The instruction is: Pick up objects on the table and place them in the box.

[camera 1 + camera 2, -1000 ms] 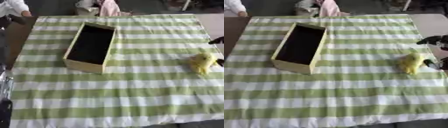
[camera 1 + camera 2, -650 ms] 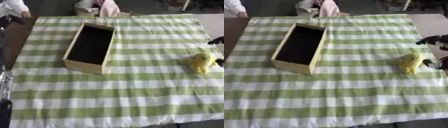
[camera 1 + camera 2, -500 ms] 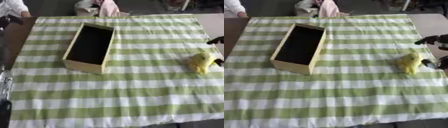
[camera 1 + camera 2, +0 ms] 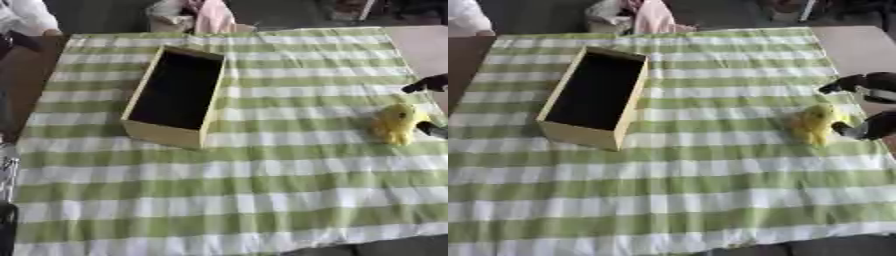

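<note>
At the desk's right edge, right hand (image 4: pixel 866 107) spread wide around the yellow plush toy (image 4: pixel 814 123), grasp pending; next: close, lift, carry left to the wooden box (image 4: pixel 593 97)

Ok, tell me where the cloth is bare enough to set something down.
The whole near half of the striped cloth is bare, as is the strip between the wooden box and the yellow toy. It is crowded only at the right edge, where the right hand brackets the toy.
</note>
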Robot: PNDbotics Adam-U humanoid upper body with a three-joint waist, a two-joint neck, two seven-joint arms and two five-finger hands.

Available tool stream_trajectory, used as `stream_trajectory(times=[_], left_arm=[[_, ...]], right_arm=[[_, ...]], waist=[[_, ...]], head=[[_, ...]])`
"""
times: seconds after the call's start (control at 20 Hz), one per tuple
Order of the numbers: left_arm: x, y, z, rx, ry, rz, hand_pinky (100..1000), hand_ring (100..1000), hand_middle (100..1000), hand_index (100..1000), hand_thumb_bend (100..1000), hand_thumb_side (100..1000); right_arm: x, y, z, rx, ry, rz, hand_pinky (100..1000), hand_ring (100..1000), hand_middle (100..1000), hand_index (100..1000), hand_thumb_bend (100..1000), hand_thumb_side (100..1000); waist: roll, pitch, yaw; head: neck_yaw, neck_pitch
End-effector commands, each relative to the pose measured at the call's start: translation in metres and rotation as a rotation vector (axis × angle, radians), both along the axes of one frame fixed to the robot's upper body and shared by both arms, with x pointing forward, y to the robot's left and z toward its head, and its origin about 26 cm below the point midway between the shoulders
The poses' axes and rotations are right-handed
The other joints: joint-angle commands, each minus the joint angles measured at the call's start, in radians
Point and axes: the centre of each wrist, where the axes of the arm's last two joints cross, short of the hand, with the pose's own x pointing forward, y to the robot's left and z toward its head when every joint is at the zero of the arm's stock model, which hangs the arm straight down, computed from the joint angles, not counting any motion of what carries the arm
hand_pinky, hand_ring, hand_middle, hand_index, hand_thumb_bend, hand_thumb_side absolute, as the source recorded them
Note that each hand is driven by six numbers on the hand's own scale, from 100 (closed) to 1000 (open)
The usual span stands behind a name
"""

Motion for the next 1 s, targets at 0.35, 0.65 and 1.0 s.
stream_trajectory(times=[0.35,0.65,1.0], left_arm=[[-0.002,0.001,0.009,0.019,-0.027,-0.008,475,971,853,704,100,735],[-0.002,0.001,0.009,0.017,-0.026,-0.008,474,972,854,704,100,735],[-0.002,0.000,0.009,0.020,-0.027,-0.012,473,973,854,704,100,734]], right_arm=[[0.010,0.001,0.003,-0.056,0.019,0.027,983,924,891,1000,184,384],[0.013,-0.005,-0.002,-0.063,0.052,-0.025,987,922,889,1000,153,311],[0.012,-0.014,0.003,-0.085,0.057,-0.058,996,922,889,1000,131,224]], waist=[[0.002,-0.008,0.006],[0.005,-0.004,0.011],[0.005,-0.001,0.012]], head=[[-0.009,-0.008],[-0.008,-0.008],[-0.006,-0.006]])
